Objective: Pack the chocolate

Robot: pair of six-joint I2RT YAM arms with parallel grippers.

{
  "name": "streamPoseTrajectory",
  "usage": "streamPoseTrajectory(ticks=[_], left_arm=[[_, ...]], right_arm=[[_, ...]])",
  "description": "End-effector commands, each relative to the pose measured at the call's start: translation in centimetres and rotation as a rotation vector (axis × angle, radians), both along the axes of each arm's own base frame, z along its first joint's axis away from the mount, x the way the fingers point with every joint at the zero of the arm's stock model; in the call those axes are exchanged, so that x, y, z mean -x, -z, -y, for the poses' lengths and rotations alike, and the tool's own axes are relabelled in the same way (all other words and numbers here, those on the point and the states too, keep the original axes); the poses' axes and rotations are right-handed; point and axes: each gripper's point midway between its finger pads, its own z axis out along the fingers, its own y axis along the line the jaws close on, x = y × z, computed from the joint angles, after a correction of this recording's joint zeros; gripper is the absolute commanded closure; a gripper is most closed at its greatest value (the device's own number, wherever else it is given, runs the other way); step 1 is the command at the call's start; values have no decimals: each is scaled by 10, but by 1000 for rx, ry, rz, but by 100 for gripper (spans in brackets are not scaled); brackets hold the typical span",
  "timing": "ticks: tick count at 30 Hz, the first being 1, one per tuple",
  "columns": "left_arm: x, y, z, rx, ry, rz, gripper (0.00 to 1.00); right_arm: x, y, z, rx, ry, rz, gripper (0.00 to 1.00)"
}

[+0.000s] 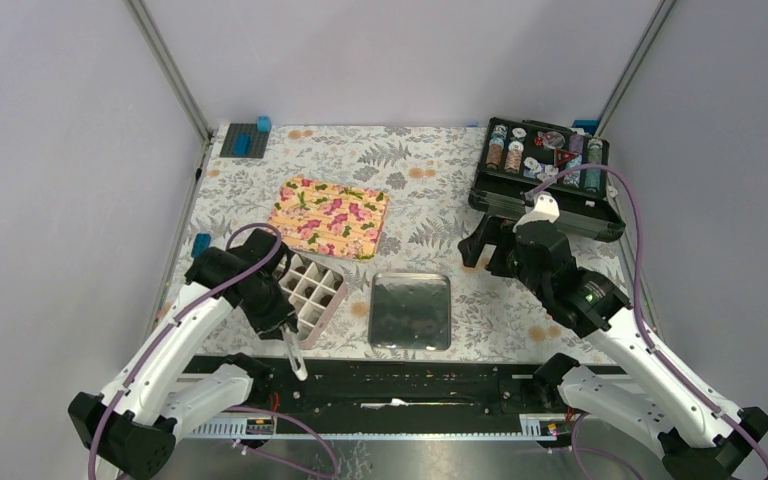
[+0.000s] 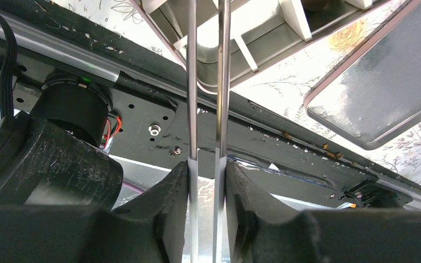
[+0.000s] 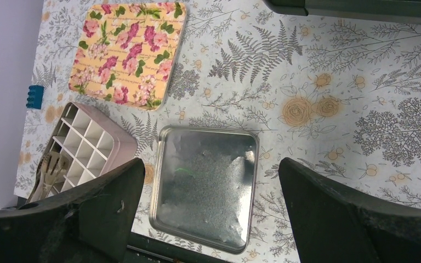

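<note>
Dark chocolate pieces show in the top view. The pink gridded box [image 1: 312,292] stands open left of centre, and several of its cells hold dark pieces. My left gripper [image 1: 286,332] is shut on thin metal tongs [image 1: 297,360] at the box's near corner, over the black rail. In the left wrist view the gripper [image 2: 207,164] clamps the two tong blades [image 2: 192,82], which run up towards the box [image 2: 252,33]. My right gripper [image 1: 482,245] is open and empty, above the table right of the metal tray; in its own view it [image 3: 211,170] frames the tray.
An empty-looking square metal tray [image 1: 410,311] [image 3: 205,189] lies right of the box. A floral lid [image 1: 328,216] lies behind it. An open black case of poker chips [image 1: 545,170] stands at the back right. Blue blocks [image 1: 248,138] are at the back left.
</note>
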Motion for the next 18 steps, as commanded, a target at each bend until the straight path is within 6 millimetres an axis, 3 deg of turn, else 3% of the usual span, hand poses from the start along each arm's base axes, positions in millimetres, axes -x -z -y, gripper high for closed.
streamPoseTrajectory(ticks=[1,7,14,18], left_arm=[[-15,-23,1,10,-31,96,79],[-45,-61,-8,-48,4,251,100],[-108,-126,-13,-148,145,550,100],[-140,-126,-19,-263,183,592,100]], right_arm=[[-6,-10,-3,-15,-5,44,1],[-6,-7,-2,-11,-3,40,1],[-5,-10,-2,-15,-4,46,1],[-2,-13,4,-14,13,55,1]])
